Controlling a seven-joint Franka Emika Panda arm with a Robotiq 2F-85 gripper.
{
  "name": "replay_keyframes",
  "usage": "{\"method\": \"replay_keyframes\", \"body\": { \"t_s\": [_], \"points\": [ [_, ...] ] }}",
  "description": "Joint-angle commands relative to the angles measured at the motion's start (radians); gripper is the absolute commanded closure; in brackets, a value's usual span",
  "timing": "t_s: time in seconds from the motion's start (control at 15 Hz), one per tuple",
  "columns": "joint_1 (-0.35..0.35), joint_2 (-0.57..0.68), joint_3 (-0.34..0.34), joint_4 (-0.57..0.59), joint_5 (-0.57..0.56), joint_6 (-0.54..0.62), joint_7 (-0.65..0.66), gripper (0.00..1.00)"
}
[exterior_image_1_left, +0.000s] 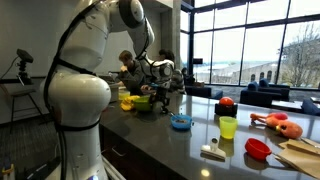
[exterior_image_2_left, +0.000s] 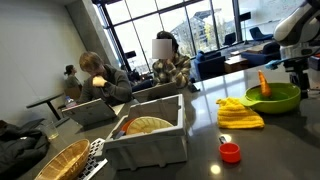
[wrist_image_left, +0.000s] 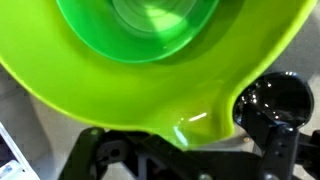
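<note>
A lime green bowl (wrist_image_left: 150, 70) fills the wrist view, seen from above and very close, its rim running between my dark gripper (wrist_image_left: 175, 150) fingers. In an exterior view the green bowl (exterior_image_2_left: 274, 98) sits on the dark counter with an orange object (exterior_image_2_left: 263, 82) standing in it, and my gripper (exterior_image_2_left: 297, 72) hangs at its right rim. It also shows in an exterior view, where my gripper (exterior_image_1_left: 160, 82) is beside the green bowl (exterior_image_1_left: 141, 100). The fingertips are hidden by the rim, so I cannot tell whether they are closed on it.
A yellow cloth (exterior_image_2_left: 240, 114) lies beside the bowl. A white bin (exterior_image_2_left: 150, 138), a wicker basket (exterior_image_2_left: 58, 160) and a small red cup (exterior_image_2_left: 230, 152) are nearer. A blue bowl (exterior_image_1_left: 181, 121), a yellow-green cup (exterior_image_1_left: 228, 127) and a red bowl (exterior_image_1_left: 258, 149) stand along the counter. People sit behind.
</note>
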Motion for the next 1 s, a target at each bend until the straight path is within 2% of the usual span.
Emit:
{"method": "replay_keyframes", "body": {
  "t_s": [0.0,0.93],
  "points": [
    [-0.008,0.0,0.007,0.002,-0.003,-0.001,0.003,0.0],
    [-0.061,-0.004,-0.031,0.009,-0.018,0.003,-0.017,0.0]
  ]
}}
